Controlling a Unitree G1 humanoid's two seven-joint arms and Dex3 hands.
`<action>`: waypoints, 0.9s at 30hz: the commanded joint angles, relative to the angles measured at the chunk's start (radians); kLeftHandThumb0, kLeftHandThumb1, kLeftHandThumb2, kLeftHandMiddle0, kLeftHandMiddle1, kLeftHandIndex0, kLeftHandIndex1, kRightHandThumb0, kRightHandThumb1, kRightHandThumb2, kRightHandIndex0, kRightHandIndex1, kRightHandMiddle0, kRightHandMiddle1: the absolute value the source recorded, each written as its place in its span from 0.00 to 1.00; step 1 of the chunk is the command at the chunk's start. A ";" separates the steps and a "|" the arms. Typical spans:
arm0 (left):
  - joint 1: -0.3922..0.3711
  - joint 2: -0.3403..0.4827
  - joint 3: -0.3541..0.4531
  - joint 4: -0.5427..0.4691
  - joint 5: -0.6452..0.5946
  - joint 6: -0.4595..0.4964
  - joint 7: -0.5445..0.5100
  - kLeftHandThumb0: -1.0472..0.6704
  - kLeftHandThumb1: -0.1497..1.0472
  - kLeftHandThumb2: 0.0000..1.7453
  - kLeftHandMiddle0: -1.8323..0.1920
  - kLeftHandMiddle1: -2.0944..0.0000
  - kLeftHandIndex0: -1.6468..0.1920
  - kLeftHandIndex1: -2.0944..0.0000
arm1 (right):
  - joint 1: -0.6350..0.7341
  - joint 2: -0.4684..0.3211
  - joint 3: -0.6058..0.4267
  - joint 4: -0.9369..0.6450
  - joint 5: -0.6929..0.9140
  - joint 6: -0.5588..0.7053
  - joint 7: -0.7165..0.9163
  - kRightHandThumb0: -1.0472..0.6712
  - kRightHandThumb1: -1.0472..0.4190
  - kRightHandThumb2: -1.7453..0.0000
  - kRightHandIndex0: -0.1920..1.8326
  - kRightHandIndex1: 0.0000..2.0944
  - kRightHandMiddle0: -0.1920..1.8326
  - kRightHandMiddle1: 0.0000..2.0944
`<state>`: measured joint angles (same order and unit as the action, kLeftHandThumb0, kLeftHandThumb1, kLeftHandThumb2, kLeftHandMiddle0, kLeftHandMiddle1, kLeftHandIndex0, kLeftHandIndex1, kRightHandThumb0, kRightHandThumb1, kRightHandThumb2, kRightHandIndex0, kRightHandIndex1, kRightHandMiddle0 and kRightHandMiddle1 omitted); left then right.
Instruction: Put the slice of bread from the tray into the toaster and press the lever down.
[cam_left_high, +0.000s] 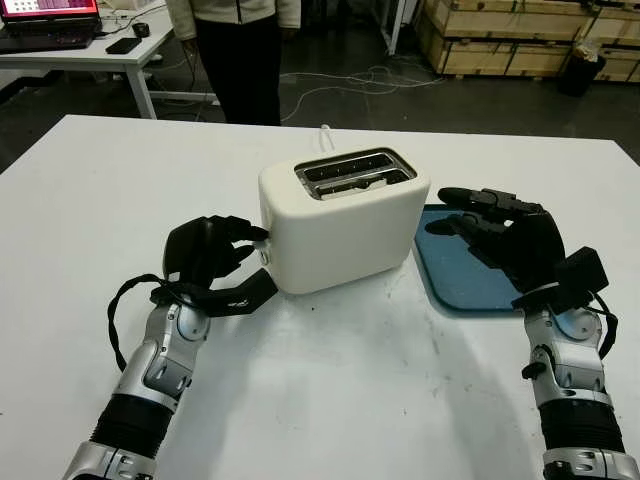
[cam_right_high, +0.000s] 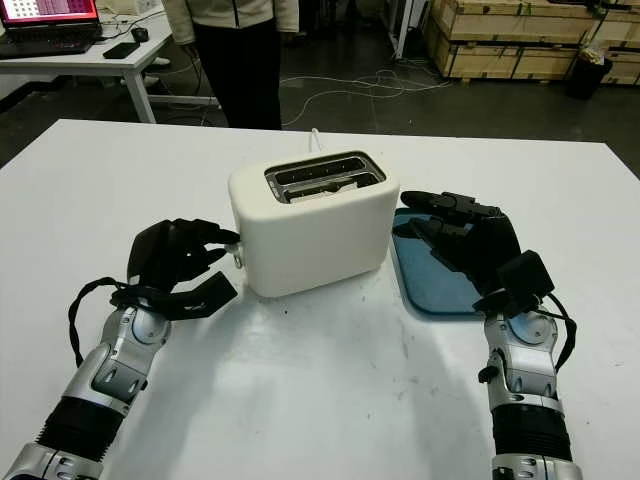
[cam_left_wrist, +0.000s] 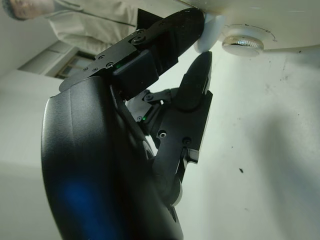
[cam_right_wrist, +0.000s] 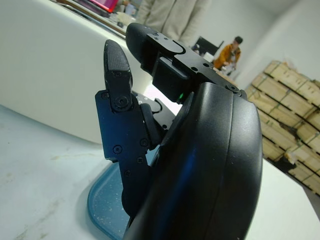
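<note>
A white toaster (cam_left_high: 340, 225) stands in the middle of the white table (cam_left_high: 330, 400). Something pale lies low in its nearer slot (cam_left_high: 352, 183); I cannot tell if it is the bread. My left hand (cam_left_high: 252, 243) is at the toaster's left end, shut on the small white lever (cam_left_wrist: 212, 30), one finger (cam_left_wrist: 170, 30) above it and another below. A round knob (cam_left_wrist: 243, 44) sits just under the lever. To the right of the toaster, my right hand (cam_left_high: 470, 215) hangs open over the blue tray (cam_left_high: 455, 285), whose visible surface is bare.
A person (cam_left_high: 240, 50) stands at the table's far edge behind the toaster. A desk with a laptop (cam_left_high: 50, 20) is at the back left, wooden crates (cam_left_high: 520, 40) at the back right. The toaster's cord (cam_left_high: 325, 130) runs off the far edge.
</note>
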<state>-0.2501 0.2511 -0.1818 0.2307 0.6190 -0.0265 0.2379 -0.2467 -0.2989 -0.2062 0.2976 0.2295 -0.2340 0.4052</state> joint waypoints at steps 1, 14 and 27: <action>0.055 -0.088 -0.208 0.147 0.031 0.023 -0.164 0.49 0.88 0.00 0.44 0.55 0.24 0.99 | -0.010 0.011 0.004 0.001 -0.003 -0.008 -0.011 0.35 0.09 0.90 0.57 0.22 0.59 0.00; 0.031 0.017 -0.192 0.034 0.003 0.018 -0.231 0.49 0.88 0.00 0.49 0.50 0.27 1.00 | 0.011 0.023 0.015 -0.032 -0.008 -0.003 -0.033 0.35 0.09 0.90 0.54 0.24 0.58 0.00; -0.019 0.076 -0.224 -0.026 0.023 0.071 -0.305 0.48 0.86 0.00 0.44 0.63 0.28 1.00 | 0.013 0.015 0.008 -0.021 -0.003 -0.015 -0.027 0.34 0.09 0.90 0.54 0.27 0.58 0.00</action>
<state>-0.2956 0.3865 -0.2586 0.1410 0.6224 0.0384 0.0919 -0.2372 -0.2846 -0.1903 0.2886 0.2207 -0.2340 0.3792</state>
